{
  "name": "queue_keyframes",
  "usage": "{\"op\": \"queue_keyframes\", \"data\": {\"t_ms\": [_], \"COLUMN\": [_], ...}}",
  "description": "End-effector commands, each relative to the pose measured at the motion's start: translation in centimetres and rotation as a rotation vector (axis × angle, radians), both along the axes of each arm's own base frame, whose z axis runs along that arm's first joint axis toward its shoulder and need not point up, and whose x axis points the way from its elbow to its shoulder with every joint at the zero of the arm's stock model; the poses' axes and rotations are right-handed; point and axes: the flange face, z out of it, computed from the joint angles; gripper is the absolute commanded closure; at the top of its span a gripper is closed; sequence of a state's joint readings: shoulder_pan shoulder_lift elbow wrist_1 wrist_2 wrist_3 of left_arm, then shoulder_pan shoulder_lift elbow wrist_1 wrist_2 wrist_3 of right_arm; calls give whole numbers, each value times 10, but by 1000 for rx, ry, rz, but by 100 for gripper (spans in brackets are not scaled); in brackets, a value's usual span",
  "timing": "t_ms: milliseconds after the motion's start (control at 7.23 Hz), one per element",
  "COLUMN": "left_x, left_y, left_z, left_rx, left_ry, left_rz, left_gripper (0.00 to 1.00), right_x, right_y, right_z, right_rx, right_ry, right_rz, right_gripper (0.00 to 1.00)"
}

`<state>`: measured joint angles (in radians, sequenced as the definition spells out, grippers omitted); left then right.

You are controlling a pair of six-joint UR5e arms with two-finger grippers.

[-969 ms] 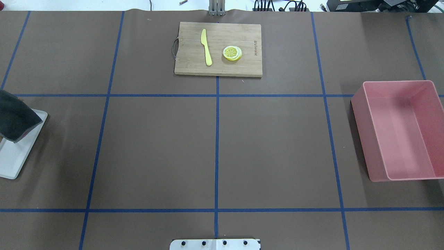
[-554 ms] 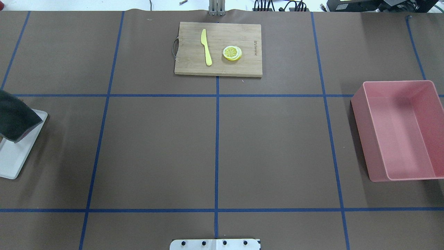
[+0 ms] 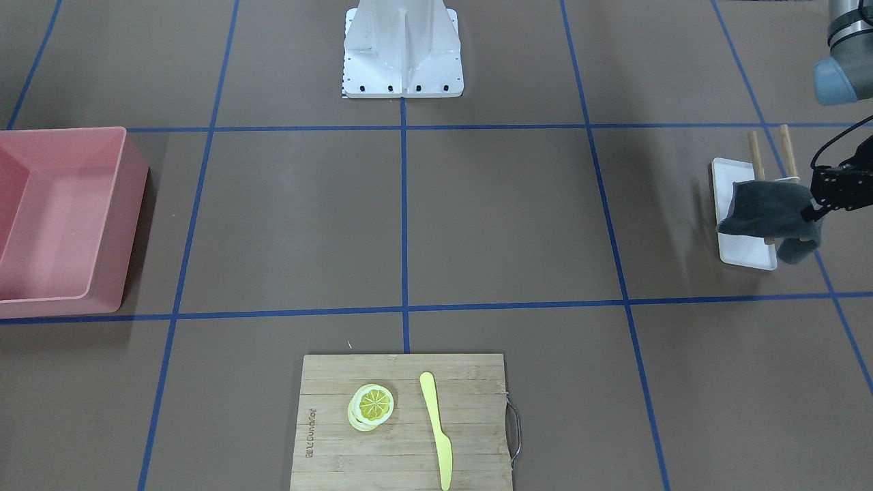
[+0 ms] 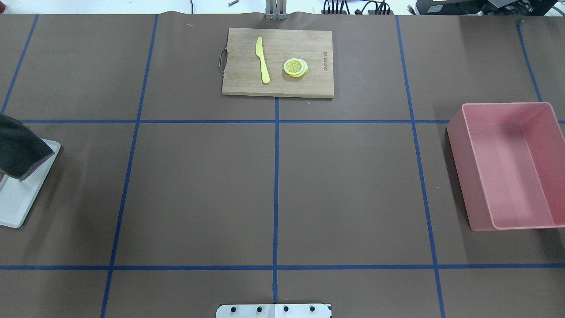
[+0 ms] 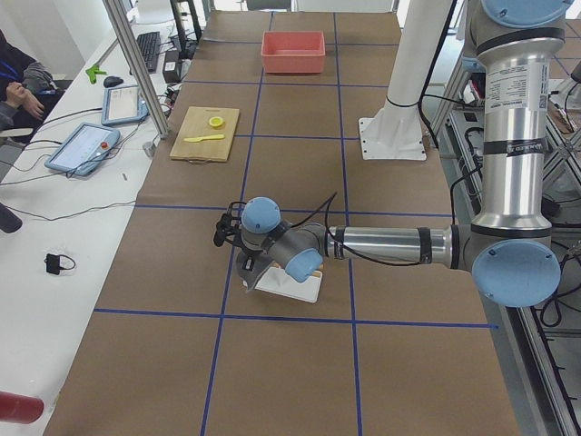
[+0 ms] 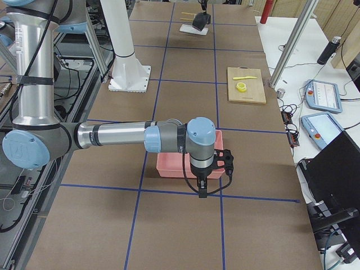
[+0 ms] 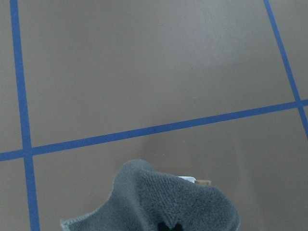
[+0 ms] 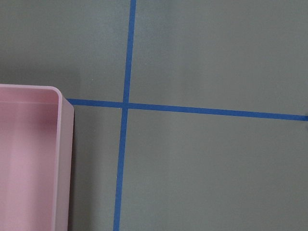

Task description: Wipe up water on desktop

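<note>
Above the white rack (image 3: pixel 747 256), left arm (image 5: pixel 381 245) stretches level — tool (image 3: pixel 813 210) pinching grey cloth (image 3: pixel 760 204).

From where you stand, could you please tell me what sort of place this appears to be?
Most likely a robotics lab bench: the desktop gridded with blue tape, the left arm and right arm by a white pedestal, and teach pendants on a side table.

The left pincer (image 3: pixel 816 204) has its fingertips buried in the grey cloth (image 3: pixel 764 208), closed on it. Overhead, the picture's edge cuts off both the cloth and the white rack (image 4: pixel 17 198). The pink bin (image 4: pixel 461 141) is cropped too. The right pincer (image 6: pixel 202 190) shows only small and from the side, its jaws unreadable.
</note>
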<state>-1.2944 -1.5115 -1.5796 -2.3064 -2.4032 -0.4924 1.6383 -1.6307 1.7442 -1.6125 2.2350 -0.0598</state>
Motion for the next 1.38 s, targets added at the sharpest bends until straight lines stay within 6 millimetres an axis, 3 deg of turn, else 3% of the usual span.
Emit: {"op": "queue_keyframes", "data": {"t_ms": [0,277,692,1107,1246], "left_x": [2,2,9,11,15], "left_y": [-2,-10,-39,-45,-49], "left_z": [-15,-31,-71,-127,-138], "left_rx": [8,3,-59,-109,-140], "left_ry": [25,70,105,172,188], "left_rz": [15,40,-17,-96,-120], "left_gripper": [100,100,100,100,100], "right_x": [0,0,-8,-13,-24], "right_y": [-1,-6,-14,-19,-20], "right_z": [-2,-19,-68,-84,-84], "right_rx": [5,42,140,207,289], "right_ry": [-3,-2,-84,-117,-126], "right_rz": [0,0,-15,4,-23], "right_gripper": [0,0,0,2,2]}}
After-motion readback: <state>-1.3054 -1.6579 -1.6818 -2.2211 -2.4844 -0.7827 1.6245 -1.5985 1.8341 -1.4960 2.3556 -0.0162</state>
